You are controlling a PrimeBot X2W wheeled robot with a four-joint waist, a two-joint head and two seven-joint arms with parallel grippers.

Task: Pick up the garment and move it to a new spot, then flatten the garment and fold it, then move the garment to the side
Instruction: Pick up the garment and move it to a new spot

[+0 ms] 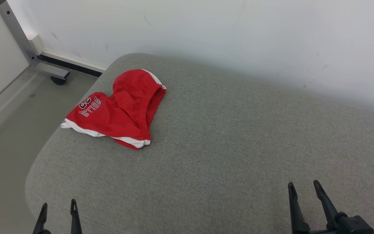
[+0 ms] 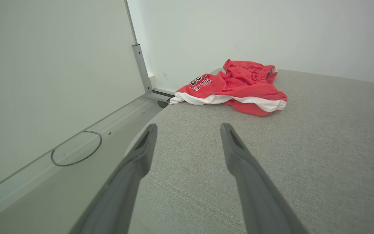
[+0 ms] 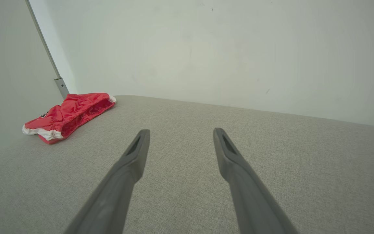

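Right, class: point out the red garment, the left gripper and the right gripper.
red garment (image 1: pixel 118 112), head view, middle of red fabric
left gripper (image 2: pixel 188 125), left wrist view, between its fingertips
right gripper (image 3: pixel 181 130), right wrist view, between its fingertips
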